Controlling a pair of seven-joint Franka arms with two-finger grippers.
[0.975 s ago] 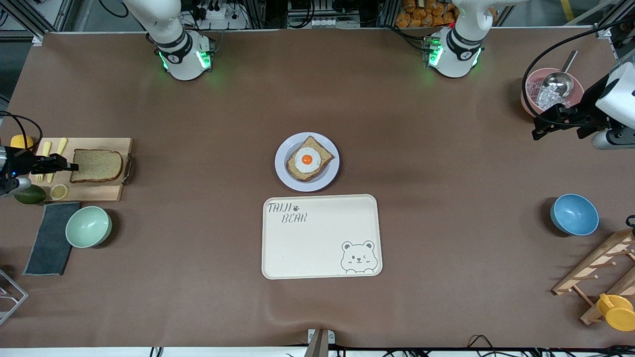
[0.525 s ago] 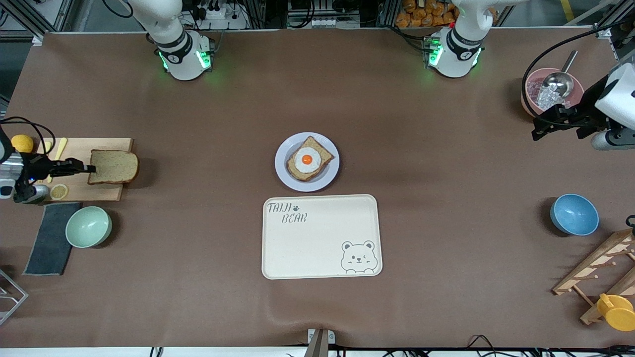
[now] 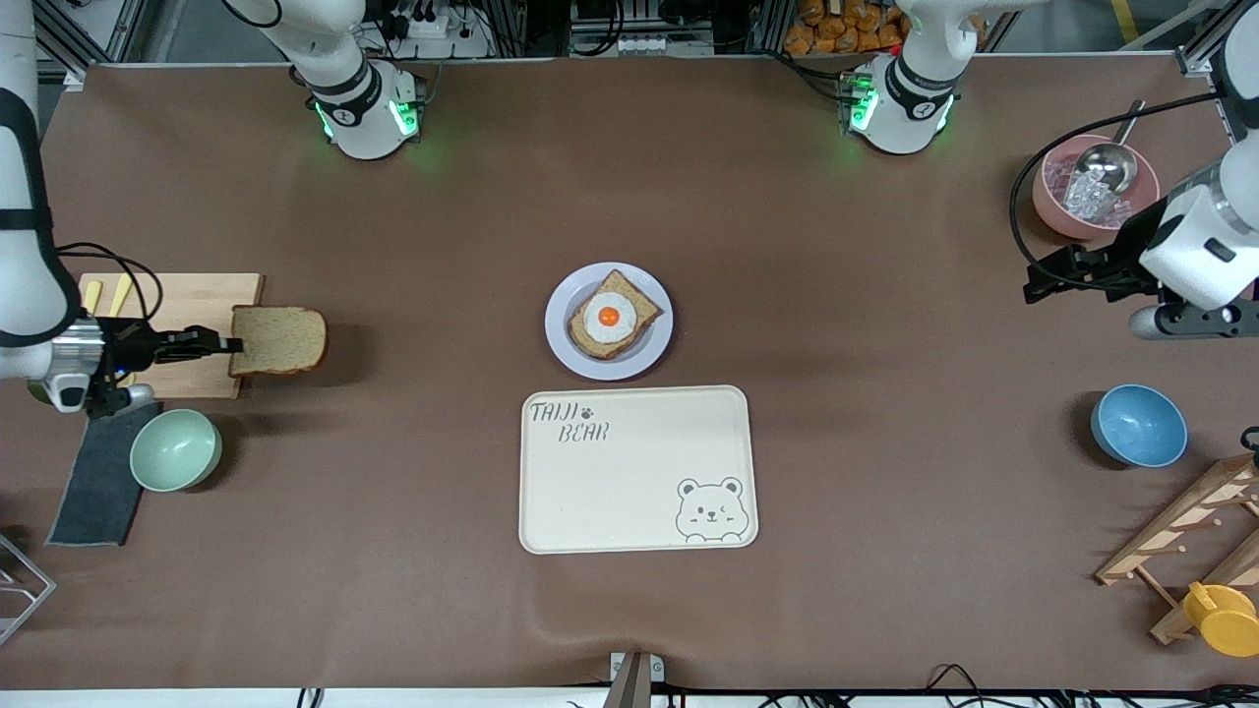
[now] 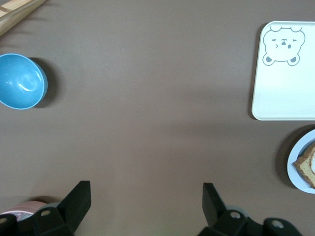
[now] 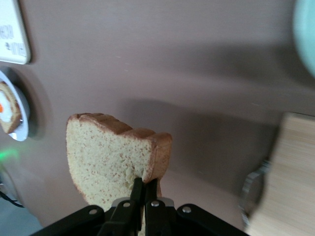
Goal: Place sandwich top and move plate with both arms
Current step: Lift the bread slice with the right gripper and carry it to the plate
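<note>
At the frame's left edge, the right gripper [image 3: 228, 344] reaches steeply down from its arm, pinching the sandwich top [image 3: 283, 340] by its crust above the cutting board's [image 3: 197, 305] end. The plate [image 3: 609, 321] sits at centre. At upper right, the left gripper [image 3: 1033, 285] waits, fingers spread wide, near the pink bowl [image 3: 1052, 202].

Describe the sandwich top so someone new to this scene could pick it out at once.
Start at the wooden cutting board at the right arm's end of the table. At the board's edge toward the plate, the right tool is shut on the sandwich top, holding it by one edge, up in the air. It is a plain brown slice, while the other slice lies on the plate under a fried egg.
</note>
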